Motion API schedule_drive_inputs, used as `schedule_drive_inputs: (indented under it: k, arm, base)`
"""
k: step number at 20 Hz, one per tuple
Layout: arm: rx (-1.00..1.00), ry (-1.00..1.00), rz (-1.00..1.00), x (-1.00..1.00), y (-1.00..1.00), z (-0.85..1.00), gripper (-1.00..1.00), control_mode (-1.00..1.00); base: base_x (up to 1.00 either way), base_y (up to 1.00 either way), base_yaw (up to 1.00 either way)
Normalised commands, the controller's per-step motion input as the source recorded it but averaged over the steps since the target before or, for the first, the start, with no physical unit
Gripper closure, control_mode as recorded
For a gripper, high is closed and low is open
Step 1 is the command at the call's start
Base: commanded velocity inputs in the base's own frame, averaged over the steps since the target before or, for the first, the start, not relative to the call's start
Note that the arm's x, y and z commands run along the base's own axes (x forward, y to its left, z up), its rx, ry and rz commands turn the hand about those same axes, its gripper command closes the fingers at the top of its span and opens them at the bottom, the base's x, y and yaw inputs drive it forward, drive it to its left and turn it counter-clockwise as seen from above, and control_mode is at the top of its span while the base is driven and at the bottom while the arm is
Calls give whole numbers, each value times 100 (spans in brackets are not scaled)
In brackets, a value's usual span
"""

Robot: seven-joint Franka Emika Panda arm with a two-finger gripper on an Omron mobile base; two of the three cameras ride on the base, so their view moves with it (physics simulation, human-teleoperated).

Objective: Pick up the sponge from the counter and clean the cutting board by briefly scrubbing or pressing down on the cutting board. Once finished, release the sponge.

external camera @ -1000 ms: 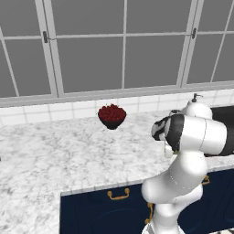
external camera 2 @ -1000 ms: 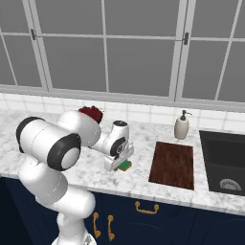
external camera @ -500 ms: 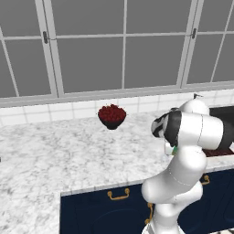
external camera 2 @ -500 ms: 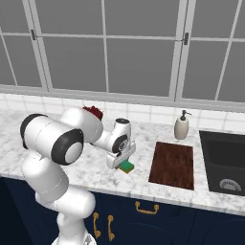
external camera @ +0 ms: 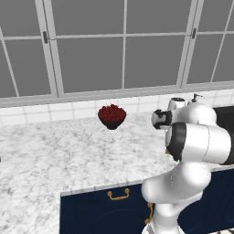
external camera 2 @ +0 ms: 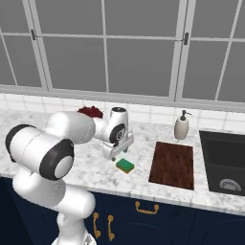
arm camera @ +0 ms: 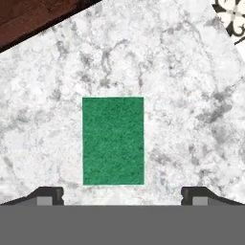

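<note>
The sponge (external camera 2: 125, 165), green side up, lies flat on the marbled counter (external camera 2: 86, 165), a short way left of the dark reddish-brown cutting board (external camera 2: 173, 164). My gripper (external camera 2: 115, 155) hovers just above and slightly left of the sponge, pointing down. In the hand view the sponge (arm camera: 113, 140) sits centred between my two spread fingertips (arm camera: 48, 194), which are apart from it, so my gripper (arm camera: 122, 194) is open and holds nothing. A corner of the cutting board (arm camera: 28, 16) shows at the top left of that view.
A dark bowl of red fruit (external camera: 112, 116) stands near the back wall, behind my arm (external camera 2: 72, 128). A soap dispenser (external camera 2: 181, 126) stands behind the board, and the black sink (external camera 2: 222, 160) lies to its right. The counter's front edge runs close to the sponge.
My gripper has opened and lifted off the sponge, which stays in the same spot on the counter.
</note>
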Motion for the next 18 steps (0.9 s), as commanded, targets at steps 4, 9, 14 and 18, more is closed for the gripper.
schedule_drive_inputs:
  k: [4,9,14,18]
  arm:
    - [0,-10,0,-71,13,100,-100,-100]
    - [20,-10,6,-70,30,100,-100,-100]
    - [39,-18,17,-57,39,100,-100,-100]
    - [48,-26,21,-39,2,100,-100,-100]
  base:
    - [0,0,0]
    - [0,0,0]
    - [0,0,0]
    - [0,0,0]
